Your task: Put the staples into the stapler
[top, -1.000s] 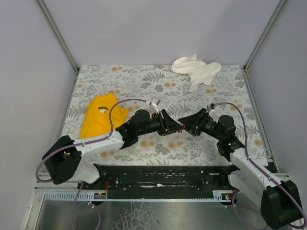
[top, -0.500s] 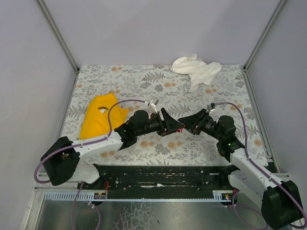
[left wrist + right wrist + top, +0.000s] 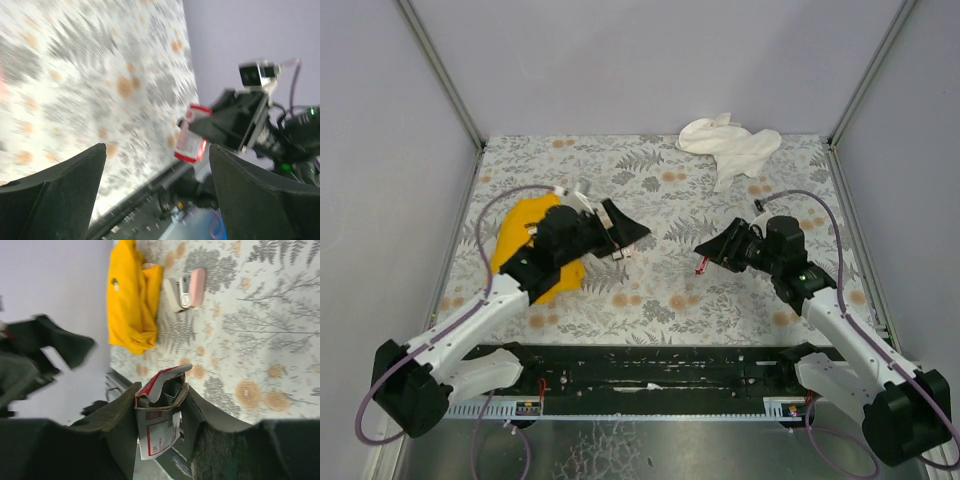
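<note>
My right gripper (image 3: 162,390) is shut on the white, red-edged staples box (image 3: 160,430), held above the floral mat; its flap is torn open and silvery staples (image 3: 175,390) show inside. In the top view the right gripper (image 3: 705,257) sits right of centre with the box's red edge (image 3: 700,266) at its tip. The pink stapler (image 3: 194,286) lies on the mat beside the yellow cloth. My left gripper (image 3: 630,238) hovers open by the cloth, nothing between its fingers. In the blurred left wrist view the left gripper (image 3: 157,150) faces the held box (image 3: 190,136).
A yellow cloth (image 3: 525,250) lies at the left of the mat, with a pale beige block (image 3: 172,294) between it and the stapler. A white cloth (image 3: 730,148) is bunched at the back right. Grey walls close in three sides.
The left arm has swung left and away from the right gripper, opening its jaws as it went. The right gripper has tightened on the box and shifted slightly back.
</note>
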Controlling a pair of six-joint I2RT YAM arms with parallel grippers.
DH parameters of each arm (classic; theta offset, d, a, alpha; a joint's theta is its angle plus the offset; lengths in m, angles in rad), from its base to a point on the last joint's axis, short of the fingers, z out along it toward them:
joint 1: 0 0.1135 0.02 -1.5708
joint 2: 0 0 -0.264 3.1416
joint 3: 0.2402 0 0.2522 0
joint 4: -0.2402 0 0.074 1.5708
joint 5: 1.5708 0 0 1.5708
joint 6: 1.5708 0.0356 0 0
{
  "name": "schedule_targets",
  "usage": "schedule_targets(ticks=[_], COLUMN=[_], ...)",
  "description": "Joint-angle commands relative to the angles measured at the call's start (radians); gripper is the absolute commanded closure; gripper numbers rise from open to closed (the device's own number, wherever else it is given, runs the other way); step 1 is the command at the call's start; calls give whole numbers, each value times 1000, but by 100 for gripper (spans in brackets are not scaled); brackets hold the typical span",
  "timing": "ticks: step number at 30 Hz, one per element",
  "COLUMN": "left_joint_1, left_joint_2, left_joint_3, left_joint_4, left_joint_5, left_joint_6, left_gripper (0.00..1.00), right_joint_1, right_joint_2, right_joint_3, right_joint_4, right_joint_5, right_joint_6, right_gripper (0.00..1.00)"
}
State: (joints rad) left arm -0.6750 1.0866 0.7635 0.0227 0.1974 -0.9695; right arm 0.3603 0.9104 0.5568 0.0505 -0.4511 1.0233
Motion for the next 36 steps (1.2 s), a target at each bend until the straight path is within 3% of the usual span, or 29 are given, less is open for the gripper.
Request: schedule_targets(ticks=[1, 5, 11, 23, 29, 36], left_joint_1=[166, 250, 265, 265, 265, 266], left_joint_2=[-86, -116, -129, -165, -184, -178], left_joint_3=[139, 229, 244, 156, 97, 54], left_joint_4=[-354, -497, -534, -461, -422, -388], left_joint_5=[-40, -124, -265, -388, -389, -320], left_joint_6=[299, 471, 604, 673, 651, 609], left_gripper=[16, 16, 16, 16, 14, 10], right_joint_1=[11, 38, 117, 292, 357, 387], right_joint_2=[72, 162, 346, 705, 816, 850], right_joint_3=[114, 173, 319, 564, 620, 623], right_joint_4=[-264, -344, -484, -676, -695, -679], right_joint_5=[56, 143, 371, 716, 755, 684], right_joint_6=[-295, -405, -527, -589, -599, -608], right_gripper=[58, 59, 59, 58, 54, 40])
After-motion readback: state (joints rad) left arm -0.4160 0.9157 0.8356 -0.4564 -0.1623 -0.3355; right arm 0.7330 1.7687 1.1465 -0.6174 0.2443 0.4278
